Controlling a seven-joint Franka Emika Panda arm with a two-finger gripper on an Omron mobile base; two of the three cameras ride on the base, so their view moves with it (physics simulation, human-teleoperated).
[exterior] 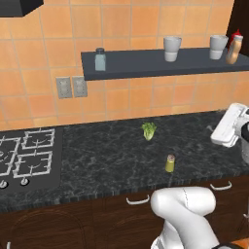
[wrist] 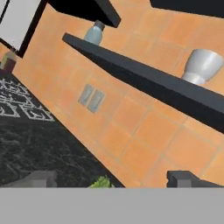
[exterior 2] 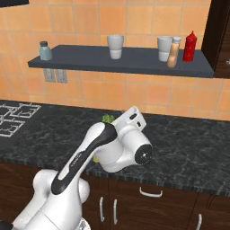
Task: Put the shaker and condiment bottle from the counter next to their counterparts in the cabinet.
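Observation:
The olive-yellow shaker (exterior: 169, 163) stands upright on the speckled black counter (exterior: 107, 155), in front of my arm and apart from it. The tan-orange condiment bottle (exterior 2: 173, 52) stands on the slate-grey cabinet shelf (exterior 2: 134, 60), right beside the red pointed bottle (exterior 2: 190, 46). At the shelf's left end is the grey-blue shaker (exterior 2: 45, 50) with a dark cap. My gripper (wrist: 111, 179) is open with nothing between its fingertips (wrist: 41, 178). It looks up along the tiled wall toward the grey-blue shaker (wrist: 94, 33). My hand (exterior: 227, 127) hovers over the counter's right part.
Two pale cups (exterior 2: 115, 46) (exterior 2: 164, 48) stand on the shelf between the shaker and the bottles. A green lettuce piece (exterior: 149, 130) lies near the wall. A stove (exterior: 26, 155) takes up the counter's left end, with outlets (exterior: 71, 87) on the tiles.

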